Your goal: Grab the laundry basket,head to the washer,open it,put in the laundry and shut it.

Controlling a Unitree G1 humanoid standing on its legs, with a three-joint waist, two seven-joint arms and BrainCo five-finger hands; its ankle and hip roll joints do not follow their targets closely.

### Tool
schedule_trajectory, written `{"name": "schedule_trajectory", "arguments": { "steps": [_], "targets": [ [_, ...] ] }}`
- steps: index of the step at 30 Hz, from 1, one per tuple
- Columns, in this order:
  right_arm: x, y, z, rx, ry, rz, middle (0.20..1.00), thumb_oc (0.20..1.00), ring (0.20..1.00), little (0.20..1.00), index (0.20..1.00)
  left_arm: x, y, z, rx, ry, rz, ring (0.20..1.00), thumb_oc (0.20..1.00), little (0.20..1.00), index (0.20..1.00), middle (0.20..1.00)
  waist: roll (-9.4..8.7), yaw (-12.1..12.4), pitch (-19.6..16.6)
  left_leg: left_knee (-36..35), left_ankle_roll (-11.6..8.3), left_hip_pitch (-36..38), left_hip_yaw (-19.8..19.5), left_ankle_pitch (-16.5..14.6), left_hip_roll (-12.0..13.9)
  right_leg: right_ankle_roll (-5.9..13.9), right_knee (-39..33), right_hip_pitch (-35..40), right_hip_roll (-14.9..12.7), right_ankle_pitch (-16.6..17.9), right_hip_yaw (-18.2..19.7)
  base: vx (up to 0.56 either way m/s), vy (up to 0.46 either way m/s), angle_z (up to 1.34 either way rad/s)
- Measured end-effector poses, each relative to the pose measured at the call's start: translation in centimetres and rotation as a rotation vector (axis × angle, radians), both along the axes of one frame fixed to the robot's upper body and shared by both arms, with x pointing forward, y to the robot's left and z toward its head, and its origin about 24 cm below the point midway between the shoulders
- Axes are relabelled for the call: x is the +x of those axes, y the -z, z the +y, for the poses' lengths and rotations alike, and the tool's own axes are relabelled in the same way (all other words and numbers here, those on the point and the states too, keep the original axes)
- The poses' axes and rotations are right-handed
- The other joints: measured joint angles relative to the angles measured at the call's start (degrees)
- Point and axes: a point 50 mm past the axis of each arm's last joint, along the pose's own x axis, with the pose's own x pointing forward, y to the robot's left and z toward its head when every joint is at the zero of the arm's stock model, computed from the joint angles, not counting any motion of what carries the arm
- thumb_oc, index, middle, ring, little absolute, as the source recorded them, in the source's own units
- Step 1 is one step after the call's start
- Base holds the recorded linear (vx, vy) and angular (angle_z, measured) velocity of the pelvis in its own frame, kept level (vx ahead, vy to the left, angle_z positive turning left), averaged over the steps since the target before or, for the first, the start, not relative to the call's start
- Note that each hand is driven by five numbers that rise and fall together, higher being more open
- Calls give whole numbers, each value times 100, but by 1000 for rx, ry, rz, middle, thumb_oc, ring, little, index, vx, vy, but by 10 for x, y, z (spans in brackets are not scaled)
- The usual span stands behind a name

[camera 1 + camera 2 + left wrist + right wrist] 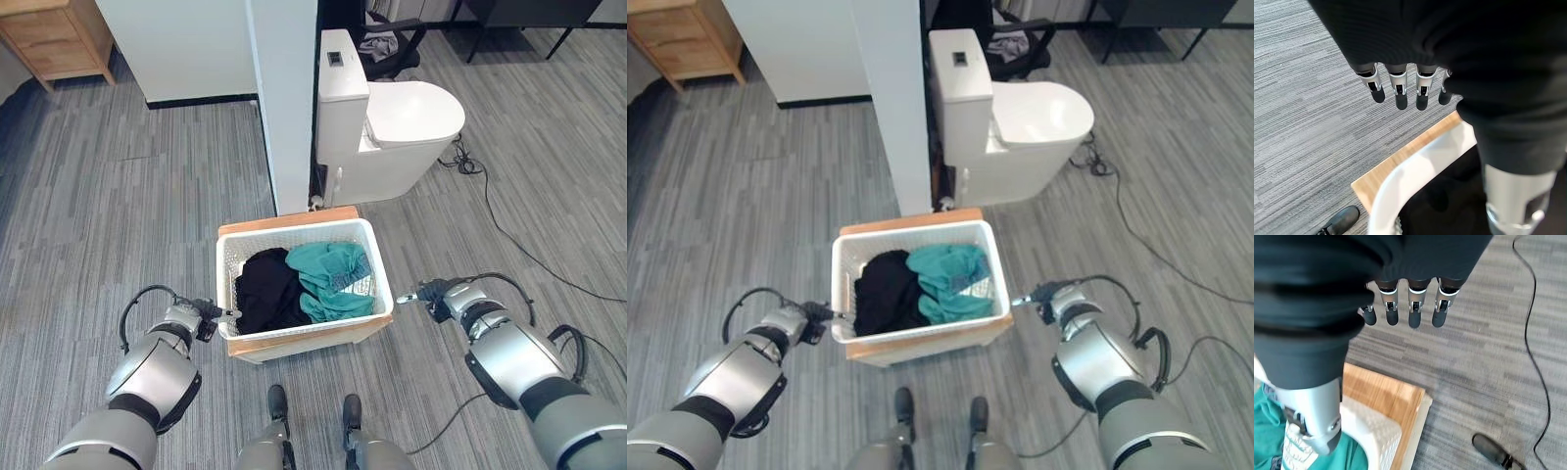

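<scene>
**Now both hands flank the basket, holding nothing**

Right away I see my left hand at the left side of the white perforated plastic laundry basket, low by its near-left corner. In the left wrist view its fingers hang straight, spread over bare floor, with the thumb reaching over the basket's white rim; nothing is gripped. My right hand sits just off the basket's right side, near its near-right corner. Its fingers are straight too, with floor past them, so it is relaxed and empty; whether the thumb touches the rim I cannot tell.

The basket stands directly before me, between the two hands, resting on a light wooden table that shows along its near and far edges. Inside, a black crumpled garment lies on the left and a teal crumpled garment on the right, touching in the middle.

Just beyond the basket rises a white square pillar. To its right stands a white ceramic toilet, lid closed. A black cable trails across the floor on the far right. At far left sits a light wooden cabinet.
</scene>
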Motion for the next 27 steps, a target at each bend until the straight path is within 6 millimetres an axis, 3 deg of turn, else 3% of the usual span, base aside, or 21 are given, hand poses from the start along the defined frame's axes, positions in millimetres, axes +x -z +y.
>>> {"name": "schedule_trajectory", "arguments": {
  "steps": [3, 5, 27],
  "targets": [
    [6, -6, 7, 3, -11, -24, 1000, 1000, 1000, 1000, 1000, 12, -13, -3, 5, 0, -48, 1000, 1000, 1000, 1000, 1000, -3, 2, 160, 1, 2, -4, -1, 1, 0, -1, 0, -5, 2, -1, -15, -37, 14, 0],
    [21, -25, 16, 29, -18, -113, 1000, 1000, 1000, 1000, 1000, 26, -31, -9, -3, -11, -141, 1000, 1000, 1000, 1000, 1000, 1, -5, 318, 1, -12, -129, 21, 11, 8, -27, 0, -148, 7, 25, -11, -16, 21, -5],
    [36, -43, 47, 100, -98, -287, 1000, 1000, 1000, 1000, 1000, 36, -41, -17, -29, -48, -261, 1000, 1000, 1000, 1000, 1000, 8, -8, 515, 0, -9, -253, 63, 14, 9, -33, 0, -297, 7, 48, 50, 1, 2, -1]
  ]
}}
